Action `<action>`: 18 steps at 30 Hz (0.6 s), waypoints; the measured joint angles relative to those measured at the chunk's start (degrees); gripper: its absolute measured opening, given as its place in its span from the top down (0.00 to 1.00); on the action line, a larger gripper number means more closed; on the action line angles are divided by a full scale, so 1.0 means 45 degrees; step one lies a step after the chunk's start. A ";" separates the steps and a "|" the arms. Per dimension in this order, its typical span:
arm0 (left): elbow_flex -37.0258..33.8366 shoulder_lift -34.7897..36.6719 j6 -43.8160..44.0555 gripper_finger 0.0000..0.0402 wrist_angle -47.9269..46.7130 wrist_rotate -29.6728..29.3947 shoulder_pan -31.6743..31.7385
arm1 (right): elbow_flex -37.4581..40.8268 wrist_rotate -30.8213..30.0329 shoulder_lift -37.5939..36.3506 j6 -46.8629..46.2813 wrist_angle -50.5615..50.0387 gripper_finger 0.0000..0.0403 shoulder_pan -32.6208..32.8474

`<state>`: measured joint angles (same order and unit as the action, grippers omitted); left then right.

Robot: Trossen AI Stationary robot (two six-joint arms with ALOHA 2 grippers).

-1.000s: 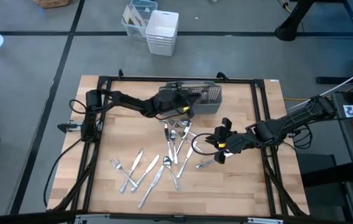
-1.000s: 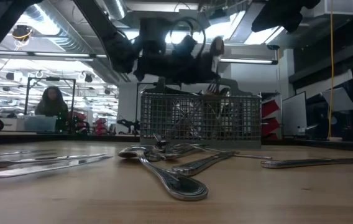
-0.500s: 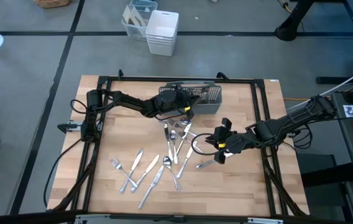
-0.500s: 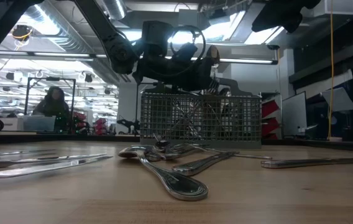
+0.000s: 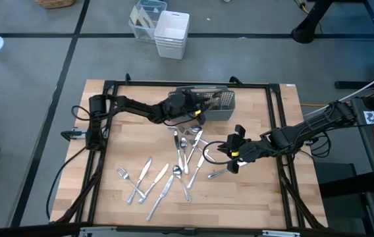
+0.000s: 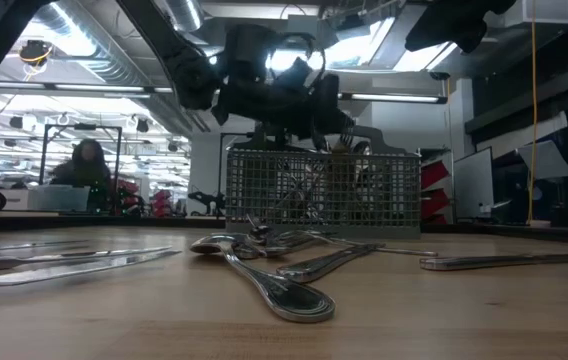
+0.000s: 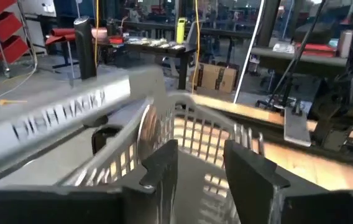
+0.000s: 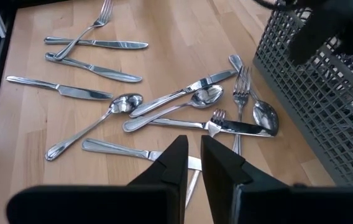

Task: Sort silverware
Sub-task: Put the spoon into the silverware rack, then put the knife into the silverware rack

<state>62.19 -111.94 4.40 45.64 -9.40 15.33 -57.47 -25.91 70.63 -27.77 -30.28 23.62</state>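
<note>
High view: my left claw (image 5: pixel 195 113) has just spread open over the mesh caddy (image 5: pixel 218 101), piece seemingly dropped; scattered silverware (image 5: pixel 186 146) awaits.

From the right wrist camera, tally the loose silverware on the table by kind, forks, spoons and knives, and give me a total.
Knives: 6
Spoons: 3
Forks: 3
Total: 12
</note>
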 joint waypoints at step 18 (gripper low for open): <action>0.0015 0.4815 0.0098 0.69 -0.7785 0.1031 -0.0651 | -0.0005 0.3503 0.0000 0.0004 -0.0456 0.88 -0.0001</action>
<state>62.26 -90.27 4.84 10.60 -4.76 12.40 -57.49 -10.15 70.63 -27.75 -32.34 23.61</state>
